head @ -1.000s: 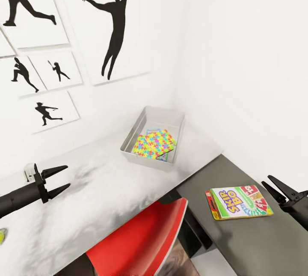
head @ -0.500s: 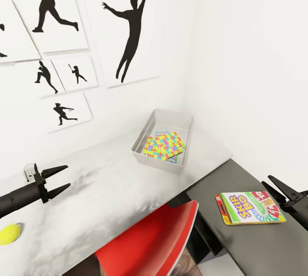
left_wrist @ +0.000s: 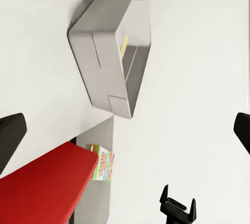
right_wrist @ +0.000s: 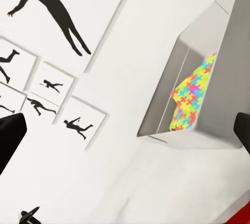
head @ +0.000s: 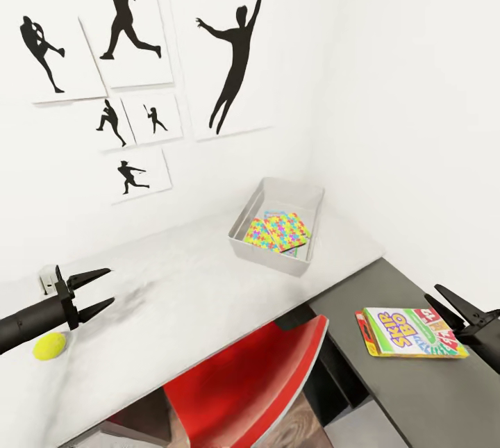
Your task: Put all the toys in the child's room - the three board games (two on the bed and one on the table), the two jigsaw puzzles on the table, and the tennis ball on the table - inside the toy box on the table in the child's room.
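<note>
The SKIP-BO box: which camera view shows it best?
The head view: the SKIP-BO box lies flat on the dark lower wing, title readable, beside the right gripper. The left wrist view shows it small and distant.

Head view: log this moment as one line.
left gripper open, empty | right gripper open, empty | jigsaw puzzles in toy box | tennis ball on table | SKIP-BO game on dark wing

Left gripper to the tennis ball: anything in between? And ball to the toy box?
Nothing visible. The small yellow-green tennis ball lies on the light grey speckled table just below the open left gripper. Bare tabletop runs from it to the light grey plastic toy box, which holds the multicoloured jigsaw puzzles.
</note>
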Motion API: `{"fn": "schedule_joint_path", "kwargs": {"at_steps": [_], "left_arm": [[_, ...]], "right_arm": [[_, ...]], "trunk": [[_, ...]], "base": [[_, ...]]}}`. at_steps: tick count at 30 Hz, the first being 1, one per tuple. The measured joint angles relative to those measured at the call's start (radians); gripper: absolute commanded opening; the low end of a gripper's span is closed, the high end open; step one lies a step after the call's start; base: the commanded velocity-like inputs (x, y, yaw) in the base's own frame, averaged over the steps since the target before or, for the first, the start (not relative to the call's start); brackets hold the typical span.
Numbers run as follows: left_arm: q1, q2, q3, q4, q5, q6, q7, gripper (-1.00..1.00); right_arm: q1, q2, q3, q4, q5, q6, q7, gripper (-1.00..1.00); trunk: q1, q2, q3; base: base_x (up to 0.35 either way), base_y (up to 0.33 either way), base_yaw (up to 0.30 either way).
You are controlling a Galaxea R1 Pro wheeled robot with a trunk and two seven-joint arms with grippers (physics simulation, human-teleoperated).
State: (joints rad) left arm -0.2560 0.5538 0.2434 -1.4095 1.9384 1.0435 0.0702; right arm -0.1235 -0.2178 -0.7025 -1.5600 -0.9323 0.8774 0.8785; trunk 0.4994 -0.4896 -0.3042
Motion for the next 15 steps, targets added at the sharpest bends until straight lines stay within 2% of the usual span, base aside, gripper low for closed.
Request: {"fn": "schedule_joint_path", "kwargs": {"at_steps": [7, 11, 15], "left_arm": [[0.001, -0.001, 0.0, 0.0, 0.0, 0.0, -0.001, 1.0], [0.001, -0.002, -0.006, 0.0, 0.0, 0.0, 0.0, 1.0], [0.001, -0.001, -0.007, 0.0, 0.0, 0.0, 0.0, 1.0]], "right_arm": [[0.0, 0.0, 0.001, 0.001, 0.0, 0.0, 0.0, 1.0], [0.0, 0.0, -0.003, 0.001, 0.0, 0.0, 0.001, 1.0], [0.0, 0.0, -0.002, 0.0, 0.0, 0.0, 0.0, 1.0]], "trunk": [[0.0, 0.0, 0.012], [0.0, 0.0, 0.015], [0.0, 0.0, 0.016]], "base": [[-0.003, -0.002, 0.124], [0.0, -0.01, 0.047], [-0.056, -0.152, 0.005]]}}
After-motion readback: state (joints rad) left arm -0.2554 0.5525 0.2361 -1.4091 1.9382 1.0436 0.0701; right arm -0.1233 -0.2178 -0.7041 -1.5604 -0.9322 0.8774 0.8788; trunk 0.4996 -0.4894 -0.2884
